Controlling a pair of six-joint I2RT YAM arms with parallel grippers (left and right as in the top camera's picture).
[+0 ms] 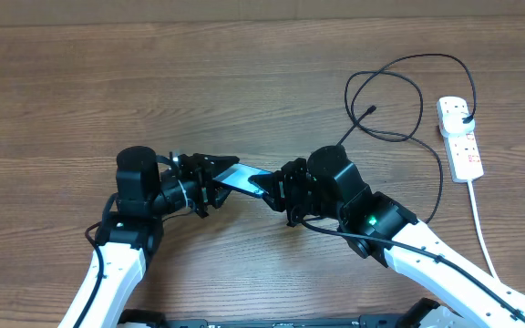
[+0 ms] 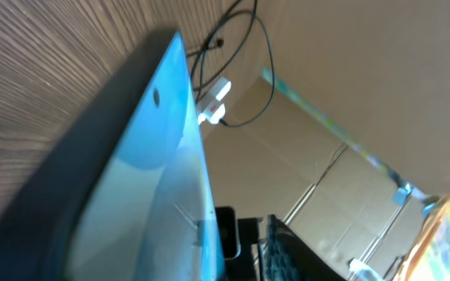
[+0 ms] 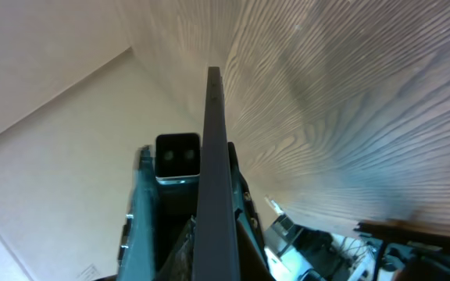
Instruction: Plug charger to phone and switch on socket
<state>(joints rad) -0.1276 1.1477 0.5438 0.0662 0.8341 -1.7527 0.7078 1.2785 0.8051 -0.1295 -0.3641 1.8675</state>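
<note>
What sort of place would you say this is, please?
Probably a robotics lab or test station: one of two white robot arms holds a phone over a wood-grain table, a white power strip lies on it, and plain beige panels stand beyond.

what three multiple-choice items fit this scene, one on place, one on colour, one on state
1. The slim blue-screened phone is: A flat at the table's far left corner; B between the left gripper and right gripper; C hanging off the table's right edge.
2. The thin looping cable is: A red; B white; C black.
3. The cable's small connector tip is: A lying free on the wooden table; B inside the phone; C pinched by a gripper.
Answers: B, both arms meet at it mid-table; C, it shows dark against the wood; A, it rests well apart from the phone.
</note>
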